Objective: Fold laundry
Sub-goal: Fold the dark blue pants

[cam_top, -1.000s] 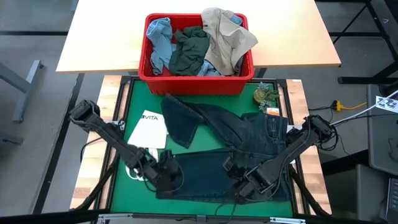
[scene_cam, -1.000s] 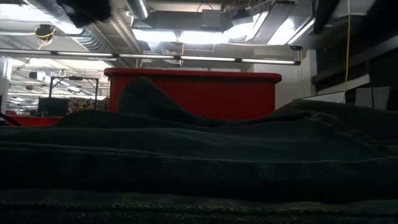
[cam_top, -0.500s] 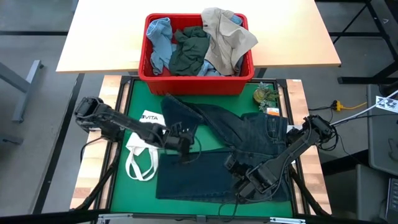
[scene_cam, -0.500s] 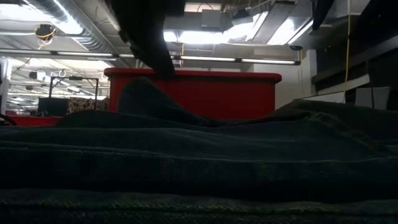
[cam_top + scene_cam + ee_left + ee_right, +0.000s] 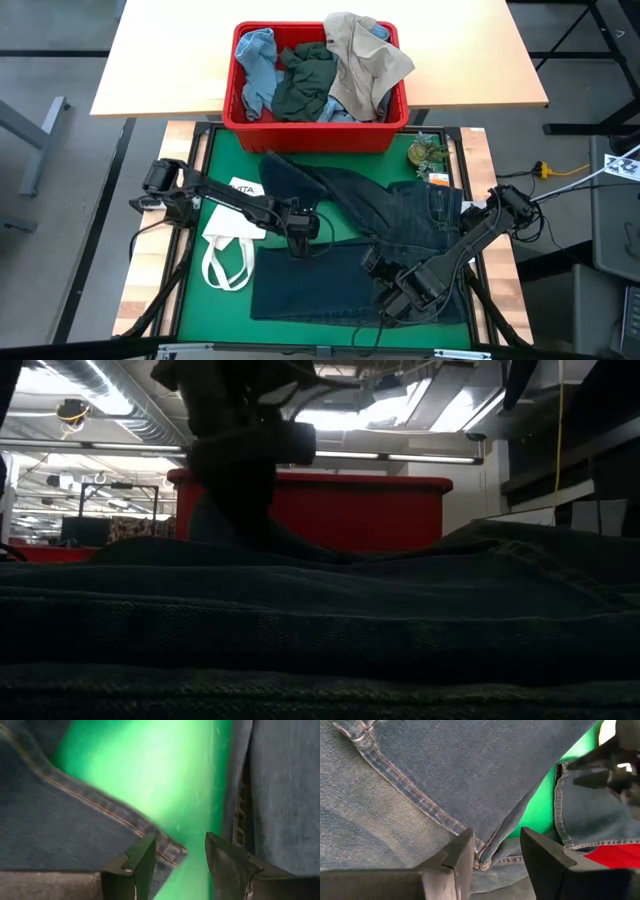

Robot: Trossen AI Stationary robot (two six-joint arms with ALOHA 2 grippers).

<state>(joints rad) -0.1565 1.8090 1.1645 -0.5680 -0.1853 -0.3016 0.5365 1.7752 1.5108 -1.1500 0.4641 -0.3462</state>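
the left gripper (image 5: 300,226) hovers with fingers (image 5: 136,865) parted and empty over a hem of the navy jeans (image 5: 370,240), which lie spread on the green surface (image 5: 225,170). the right gripper (image 5: 398,290) has parted fingers (image 5: 455,855) on the seat seam, holding nothing. folding looks underway; next calls for pinching that hem. the white tote bag (image 5: 232,220) reads "vita". more laundry sits in the red bin (image 5: 315,130).
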